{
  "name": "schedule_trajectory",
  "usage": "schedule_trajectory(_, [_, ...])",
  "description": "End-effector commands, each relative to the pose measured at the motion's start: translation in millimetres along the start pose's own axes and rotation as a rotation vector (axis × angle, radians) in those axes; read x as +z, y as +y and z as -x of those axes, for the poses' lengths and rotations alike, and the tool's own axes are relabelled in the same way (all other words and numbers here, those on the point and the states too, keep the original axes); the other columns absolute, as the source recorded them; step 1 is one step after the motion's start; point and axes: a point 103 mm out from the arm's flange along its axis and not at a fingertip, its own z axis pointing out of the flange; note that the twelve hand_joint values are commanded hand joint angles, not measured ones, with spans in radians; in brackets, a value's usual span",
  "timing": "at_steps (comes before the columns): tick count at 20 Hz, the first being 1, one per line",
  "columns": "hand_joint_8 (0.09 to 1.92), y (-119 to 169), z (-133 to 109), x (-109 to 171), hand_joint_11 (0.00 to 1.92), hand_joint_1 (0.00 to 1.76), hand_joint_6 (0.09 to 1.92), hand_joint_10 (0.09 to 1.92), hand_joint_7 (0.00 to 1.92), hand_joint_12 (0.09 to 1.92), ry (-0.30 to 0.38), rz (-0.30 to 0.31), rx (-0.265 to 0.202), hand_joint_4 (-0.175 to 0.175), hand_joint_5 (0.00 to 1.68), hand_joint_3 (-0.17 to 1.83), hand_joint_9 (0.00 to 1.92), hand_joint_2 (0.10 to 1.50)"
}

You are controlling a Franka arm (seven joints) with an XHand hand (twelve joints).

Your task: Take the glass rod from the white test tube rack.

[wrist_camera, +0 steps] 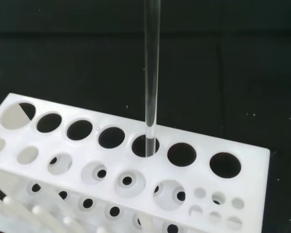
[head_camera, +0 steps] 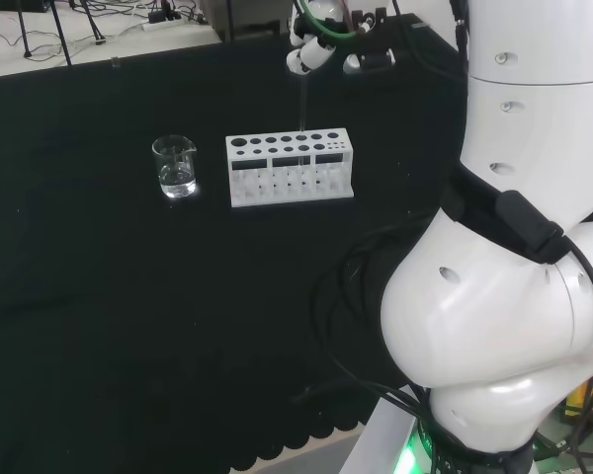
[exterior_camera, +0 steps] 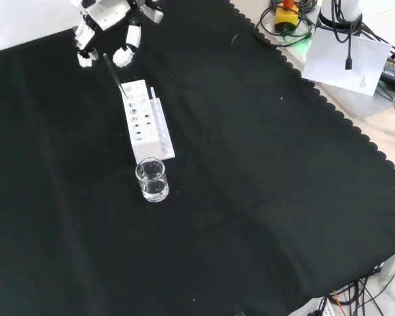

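We find the hand (exterior_camera: 108, 26) above the far end of the white test tube rack (exterior_camera: 147, 120), fingers curled and pinching the top of the glass rod (wrist_camera: 152, 73). We read no print on any item. The rod is clear, straight and thin; its lower end sits in a back-row hole of the rack. A glass beaker (head_camera: 175, 165) stands just beside the rack.
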Motion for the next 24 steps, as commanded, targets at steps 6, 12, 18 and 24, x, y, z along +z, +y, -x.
schedule_trajectory(6, [1.08,2,8,7,0.83,0.68,0.85,0.97,0.91,1.32,0.004,0.007,-0.014,-0.175,0.47,0.59,0.98,0.9])
schedule_trajectory(12, [1.1,2,5,8,0.94,0.72,0.88,1.03,1.01,1.32,0.019,0.014,-0.024,-0.175,0.52,0.59,1.16,0.91])
schedule_trajectory(18, [1.08,7,-2,7,0.96,0.75,0.91,1.06,1.06,1.3,0.01,0.003,-0.038,-0.175,0.55,0.6,1.21,0.92])
schedule_trajectory(24, [1.11,5,-7,2,1.34,1.03,1.14,1.05,1.17,1.18,-0.007,0.088,-0.044,-0.175,0.79,0.44,1.36,0.98])
